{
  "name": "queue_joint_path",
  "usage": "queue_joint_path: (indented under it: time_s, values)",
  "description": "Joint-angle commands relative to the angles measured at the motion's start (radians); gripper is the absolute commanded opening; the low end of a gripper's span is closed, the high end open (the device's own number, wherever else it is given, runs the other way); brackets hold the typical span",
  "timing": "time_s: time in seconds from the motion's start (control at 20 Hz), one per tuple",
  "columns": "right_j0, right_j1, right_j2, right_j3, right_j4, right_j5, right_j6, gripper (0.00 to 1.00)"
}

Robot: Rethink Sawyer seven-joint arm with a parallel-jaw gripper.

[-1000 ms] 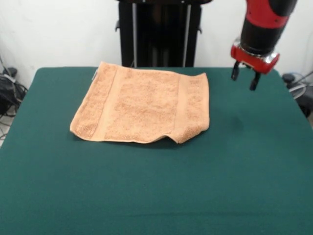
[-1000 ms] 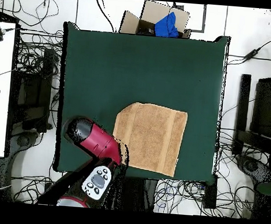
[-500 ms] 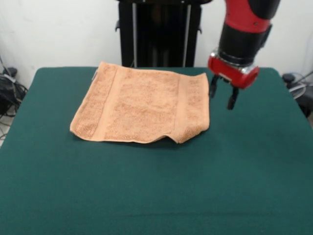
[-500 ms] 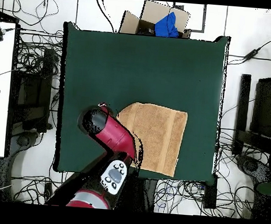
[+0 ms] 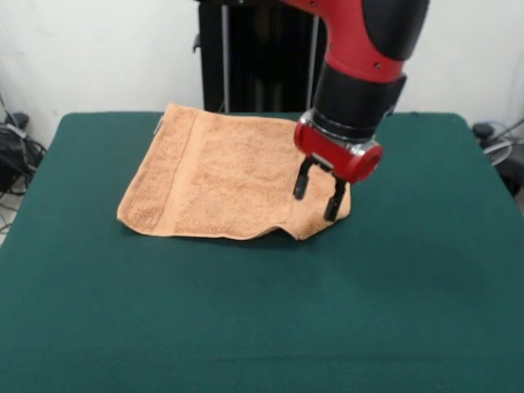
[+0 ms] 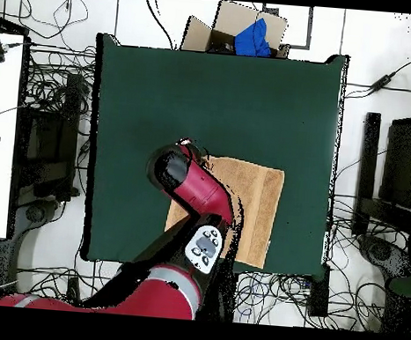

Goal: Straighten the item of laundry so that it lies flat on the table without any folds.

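Observation:
The orange-tan towel [image 5: 229, 172] lies on the dark green table [image 5: 262, 311] toward its far side, mostly spread out. Its near right corner is folded under and bulges up. My gripper [image 5: 315, 193] is open, its two black fingers pointing down just above that folded corner, not holding anything. In the overhead view the red arm covers the towel's left part [image 6: 255, 207], and the gripper is hidden under the arm's head [image 6: 176, 168].
The robot's black pedestal [image 5: 266, 53] stands behind the table's far edge. A cardboard box with a blue cloth [image 6: 246, 34] sits off the table's far edge in the overhead view. Cables lie on the floor around the table.
The arm has swung from beyond the table's right far corner leftward and toward the near side, until the gripper hangs over the towel's folded near right corner. The towel has not moved.

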Motion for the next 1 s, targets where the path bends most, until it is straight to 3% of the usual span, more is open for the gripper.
queue_joint_path:
  time_s: [0.05,0.4,0.75,1.0]
  values:
    - [-0.005,0.078,0.035,-0.054,-0.055,-0.113,0.151,1.0]
    - [-0.016,0.109,0.078,-0.025,-0.058,-0.218,0.187,1.0]
    - [-0.033,0.138,0.099,-0.038,-0.038,-0.233,0.186,1.0]
    - [-0.095,0.145,0.152,-0.044,-0.07,-0.237,0.169,1.0]
